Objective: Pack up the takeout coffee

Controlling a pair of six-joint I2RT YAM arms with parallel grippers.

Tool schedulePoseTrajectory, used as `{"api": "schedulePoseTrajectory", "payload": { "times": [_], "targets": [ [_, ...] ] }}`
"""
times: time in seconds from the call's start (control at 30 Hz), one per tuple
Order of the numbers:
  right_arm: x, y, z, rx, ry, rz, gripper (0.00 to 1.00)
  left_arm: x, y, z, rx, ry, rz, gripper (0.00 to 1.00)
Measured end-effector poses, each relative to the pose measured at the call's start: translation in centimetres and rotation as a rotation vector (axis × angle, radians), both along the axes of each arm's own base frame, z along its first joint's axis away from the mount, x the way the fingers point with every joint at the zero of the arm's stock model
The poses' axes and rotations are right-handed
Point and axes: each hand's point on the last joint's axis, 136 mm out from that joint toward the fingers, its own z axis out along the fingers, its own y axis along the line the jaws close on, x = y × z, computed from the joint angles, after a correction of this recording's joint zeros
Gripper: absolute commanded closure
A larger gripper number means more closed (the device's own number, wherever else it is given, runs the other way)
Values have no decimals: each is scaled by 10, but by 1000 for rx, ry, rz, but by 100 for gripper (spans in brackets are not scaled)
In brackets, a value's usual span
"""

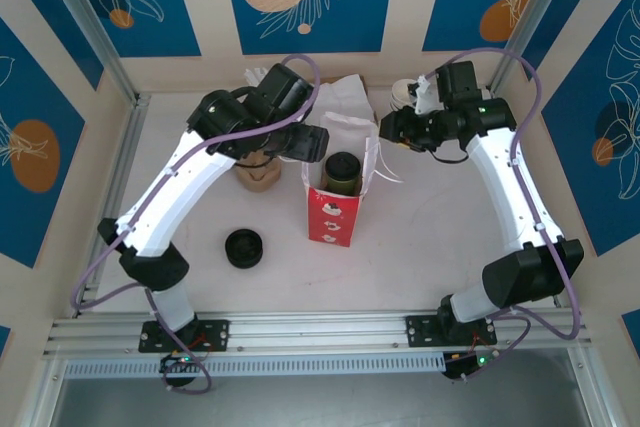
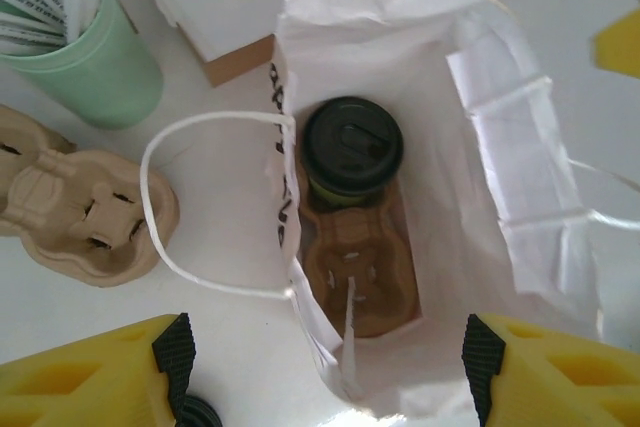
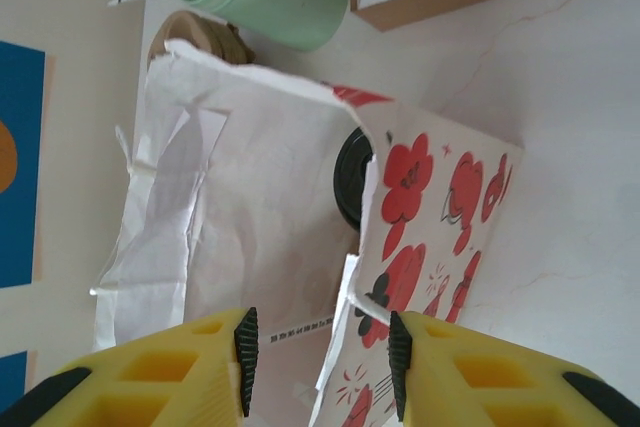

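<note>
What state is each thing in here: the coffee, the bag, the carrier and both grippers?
takeout coffee: lidded, upright, seated in the carrier inside the bag.
bag: upright, mouth open.
carrier: flat on the bag's bottom, one slot empty.
left gripper: fingers open, empty, above the bag.
right gripper: fingers apart, at the bag's rim.

**Layout of the table.** The bag (image 1: 335, 209) stands upright at the centre, mouth up. Inside it a cup carrier (image 2: 358, 272) lies on the bottom, and the coffee cup (image 2: 352, 145) sits in the carrier's far pocket. Just left of the bag is a stack of carriers (image 1: 257, 179); nearer the arms is a stack of lids (image 1: 244, 247). Behind the bag is a box of napkins (image 1: 345, 97), with a tumbler of packets (image 2: 90, 62) to its left and a stack of cups (image 1: 404, 95) to its right. The left gripper (image 2: 327, 357) hangs above the bag's mouth. The right gripper (image 3: 320, 357) is at the bag's right rim.
</note>
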Motion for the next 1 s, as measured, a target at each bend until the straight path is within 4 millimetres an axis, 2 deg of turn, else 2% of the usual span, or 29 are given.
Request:
{"api": "schedulePoseTrajectory", "payload": {
  "times": [0.17, 0.4, 0.57, 0.77, 1.0],
  "targets": [
    [10, -10, 16, 2, -59, -25, 58, 23, -7, -23, 31, 20, 50, 29],
    [29, -12, 34, 11, -115, -37, 58, 44, -17, -52, 58, 54, 82, 41],
    [36, -11, 31, 9, -107, -38, 58, 48, -16, -65, 84, 70, 93, 50],
    [37, -11, 29, 8, -102, -38, 59, 55, -13, -78, 108, 85, 108, 66],
    [42, -11, 30, 7, -106, -41, 59, 63, -11, -85, 118, 88, 116, 85]
  ]
}}
